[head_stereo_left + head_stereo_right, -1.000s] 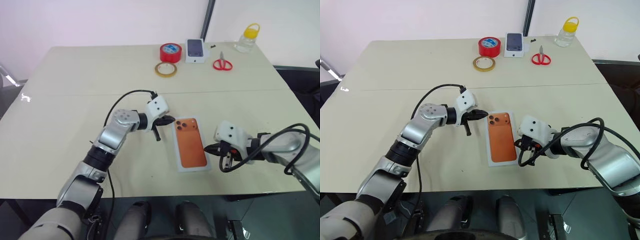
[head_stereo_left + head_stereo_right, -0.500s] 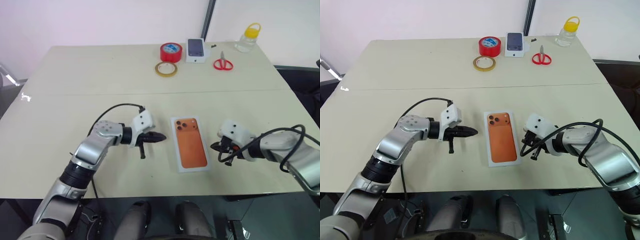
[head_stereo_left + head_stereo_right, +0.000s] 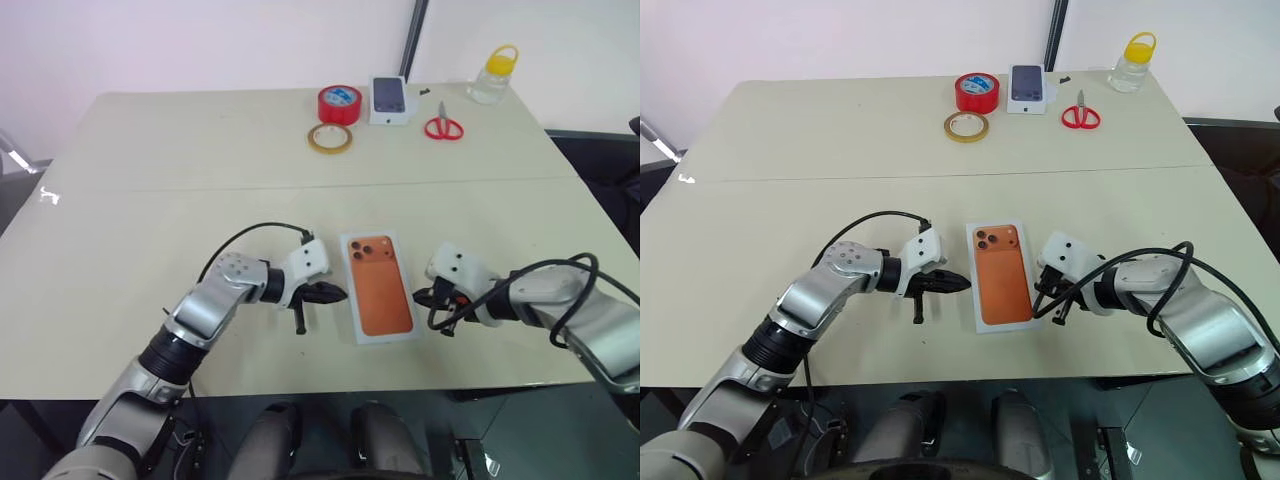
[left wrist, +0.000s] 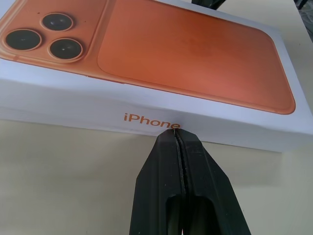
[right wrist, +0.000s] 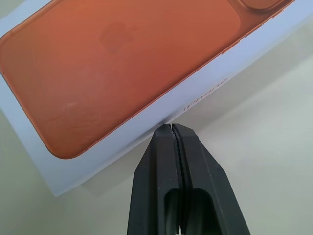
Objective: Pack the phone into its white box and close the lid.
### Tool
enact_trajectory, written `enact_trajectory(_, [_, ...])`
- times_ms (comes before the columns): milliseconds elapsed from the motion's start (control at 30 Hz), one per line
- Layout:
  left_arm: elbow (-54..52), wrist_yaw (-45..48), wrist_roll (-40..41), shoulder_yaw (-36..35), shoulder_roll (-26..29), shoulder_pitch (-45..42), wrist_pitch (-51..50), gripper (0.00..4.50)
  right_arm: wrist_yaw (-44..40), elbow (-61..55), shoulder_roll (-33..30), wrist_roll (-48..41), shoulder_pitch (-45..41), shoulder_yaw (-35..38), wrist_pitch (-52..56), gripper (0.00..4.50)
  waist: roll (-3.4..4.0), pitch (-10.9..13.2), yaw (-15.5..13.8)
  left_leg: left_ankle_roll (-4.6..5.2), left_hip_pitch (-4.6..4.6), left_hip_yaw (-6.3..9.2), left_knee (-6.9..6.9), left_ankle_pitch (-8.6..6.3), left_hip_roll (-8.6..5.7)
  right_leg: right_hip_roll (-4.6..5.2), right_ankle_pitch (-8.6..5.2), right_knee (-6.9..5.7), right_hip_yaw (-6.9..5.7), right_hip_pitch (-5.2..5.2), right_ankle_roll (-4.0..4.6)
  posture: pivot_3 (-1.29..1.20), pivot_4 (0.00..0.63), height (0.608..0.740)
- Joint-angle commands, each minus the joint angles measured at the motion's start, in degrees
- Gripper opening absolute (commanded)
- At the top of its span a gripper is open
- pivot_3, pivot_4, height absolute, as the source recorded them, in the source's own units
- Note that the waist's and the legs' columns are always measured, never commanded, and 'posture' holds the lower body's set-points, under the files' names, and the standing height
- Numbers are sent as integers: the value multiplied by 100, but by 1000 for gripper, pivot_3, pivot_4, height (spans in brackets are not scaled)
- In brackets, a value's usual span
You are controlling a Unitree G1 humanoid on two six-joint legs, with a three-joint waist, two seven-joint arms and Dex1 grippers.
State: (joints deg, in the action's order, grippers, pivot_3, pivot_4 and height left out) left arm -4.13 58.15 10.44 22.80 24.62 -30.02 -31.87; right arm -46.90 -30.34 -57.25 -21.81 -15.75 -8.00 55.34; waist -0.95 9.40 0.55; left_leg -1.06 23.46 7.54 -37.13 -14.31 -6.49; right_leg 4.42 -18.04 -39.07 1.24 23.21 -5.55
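Note:
The lid [image 3: 380, 288] lies flat near the table's front, with its orange phone picture facing up. The white box and the phone are hidden beneath it. My left gripper [image 3: 338, 293] is shut and empty. In the left wrist view its tip [image 4: 176, 133] meets the lid's [image 4: 186, 54] left side wall at the printed name. My right gripper [image 3: 424, 297] is shut and empty on the opposite side. Its tip [image 5: 172, 128] sits at the foot of the lid's [image 5: 122, 63] right side wall. Whether either tip presses the cardboard I cannot tell.
At the back of the table lie a red tape roll [image 3: 340, 103], a tan tape ring [image 3: 330, 138], a small box picturing a dark phone [image 3: 390, 98], red scissors [image 3: 444, 127] and a yellow-capped bottle [image 3: 494, 75]. The table's front edge [image 3: 300, 385] runs close below the lid.
My left gripper left the lid's far left corner, swung out to the left, then came back to the middle of its left side. The right gripper stayed near the right edge. The lid stayed put.

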Motion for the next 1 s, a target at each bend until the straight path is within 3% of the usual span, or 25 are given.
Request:
enact_trajectory(33, [-166,-26,118,-147,-82,-129,78,25,-101,-299,0,-189,-18,261,-29,18,0,0,4,0,0,0,0,0,0,0,0,0,0,0,0,0,150,740])
enact_trajectory(1000, [-172,-147,364,-380,-127,-24,-157,25,-143,-63,9,-61,-120,232,-126,18,0,0,4,0,0,0,0,0,0,0,0,0,0,0,0,0,150,740])
